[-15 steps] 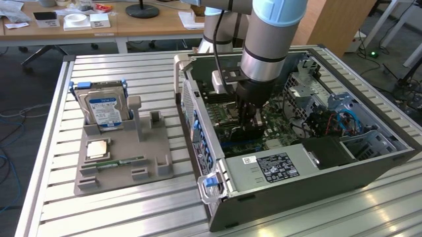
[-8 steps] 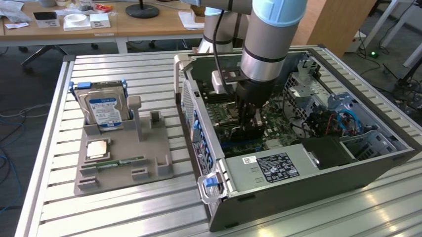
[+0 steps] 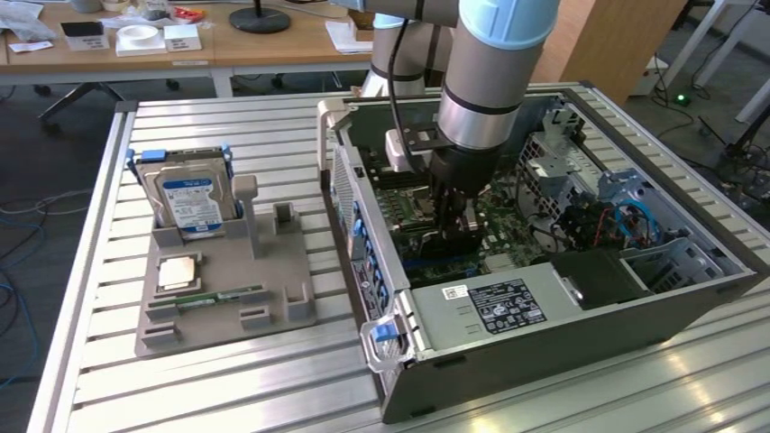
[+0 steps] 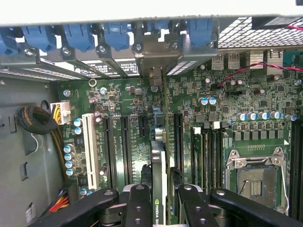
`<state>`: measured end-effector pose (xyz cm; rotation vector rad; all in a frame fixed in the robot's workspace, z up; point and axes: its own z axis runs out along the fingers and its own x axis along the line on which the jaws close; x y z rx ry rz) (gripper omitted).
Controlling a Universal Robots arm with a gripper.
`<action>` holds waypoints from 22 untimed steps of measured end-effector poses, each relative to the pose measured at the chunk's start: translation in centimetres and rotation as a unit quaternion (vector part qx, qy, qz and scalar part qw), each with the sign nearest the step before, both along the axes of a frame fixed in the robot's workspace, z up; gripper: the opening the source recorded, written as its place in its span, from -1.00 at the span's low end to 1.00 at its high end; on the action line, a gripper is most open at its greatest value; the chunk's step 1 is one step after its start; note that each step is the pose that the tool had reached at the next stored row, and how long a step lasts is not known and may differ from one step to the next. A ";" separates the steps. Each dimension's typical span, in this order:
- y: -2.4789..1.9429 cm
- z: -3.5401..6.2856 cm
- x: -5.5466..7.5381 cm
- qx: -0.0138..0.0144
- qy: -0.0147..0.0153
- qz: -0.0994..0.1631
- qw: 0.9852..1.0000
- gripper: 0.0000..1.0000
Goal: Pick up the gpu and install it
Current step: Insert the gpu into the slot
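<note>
One thin green-and-black gpu card point(image 4: 159, 189) stands on edge over the green motherboard point(image 4: 132, 123) inside the open grey computer case point(image 3: 578, 334), long axis running toward the blue-clipped rear slots point(image 4: 113, 35), pinched between the black gripper point(image 4: 161, 203) fingers.

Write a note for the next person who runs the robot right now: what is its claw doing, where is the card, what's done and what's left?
Gripper: shut on the gpu, holding it on edge between its fingers.
Where things are: the arm reaches down into the open computer case. The gpu hangs just above the motherboard, in line with the expansion slots, its bracket end towards the blue clips at the case wall.
Done: gpu picked up and carried into the case.
Left: seating it in a slot; whether it touches the slot yet cannot be told.
</note>
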<state>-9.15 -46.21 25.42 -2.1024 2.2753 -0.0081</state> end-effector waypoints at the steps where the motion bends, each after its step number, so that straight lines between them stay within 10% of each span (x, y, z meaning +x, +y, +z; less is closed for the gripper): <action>1: 0.00 0.00 0.0 0.000 0.000 0.000 1.000 -0.47; 22: 0.00 -0.10 0.0 0.000 0.000 0.000 1.000 -0.47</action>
